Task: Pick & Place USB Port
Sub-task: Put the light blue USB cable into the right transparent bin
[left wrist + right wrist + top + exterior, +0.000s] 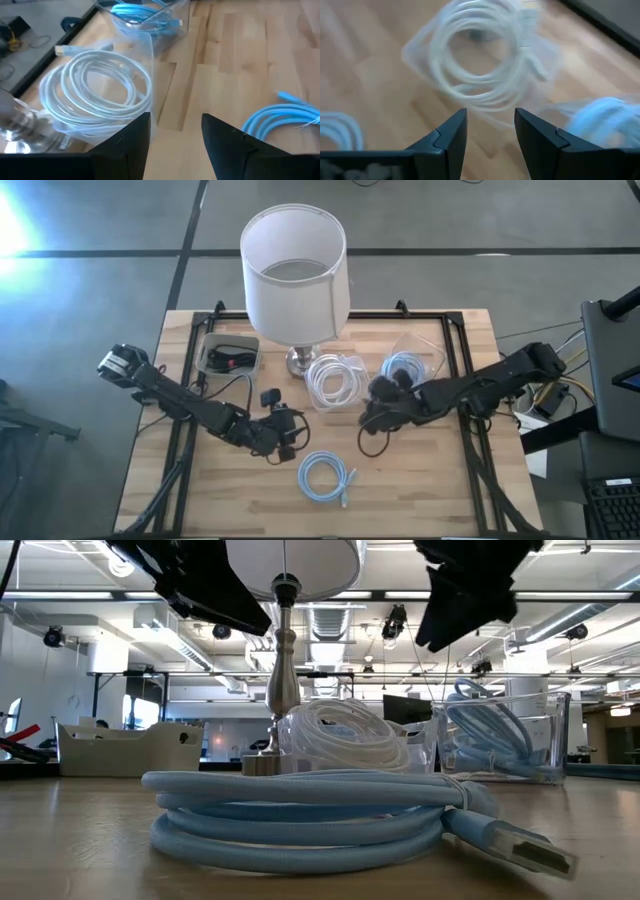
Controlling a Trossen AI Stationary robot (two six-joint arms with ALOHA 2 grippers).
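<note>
While both arms hang above the wooden counter (420, 480), neither one grasps anything. Left gripper (283, 432): placed just left of the counter's centre, its fingers (130, 142) spread apart, with bare wood showing in the gap between them. Right gripper (377, 408): placed just right of centre, at about 3 o'clock from the left one; its fingers (447, 137) are likewise released and empty.

Light-blue USB cable (326, 477): coiled flat on the counter at 6 o'clock from centre, its plug end lying free beside the coil; in the low view the same coil (320, 815) fills the foreground, well clear of both grippers, which show only as dark shapes overhead.

White cable coil (335, 378): lies in clear wrapping at 12 o'clock from centre, between the two grippers and farther back. Clear container (415, 360): at about 1 o'clock, holding a second blue cable (405, 367).

Table lamp (294, 272): white shade, metal base just beside the white coil. White tray (228, 355): at about 10 o'clock, holding dark items too small to identify.
</note>
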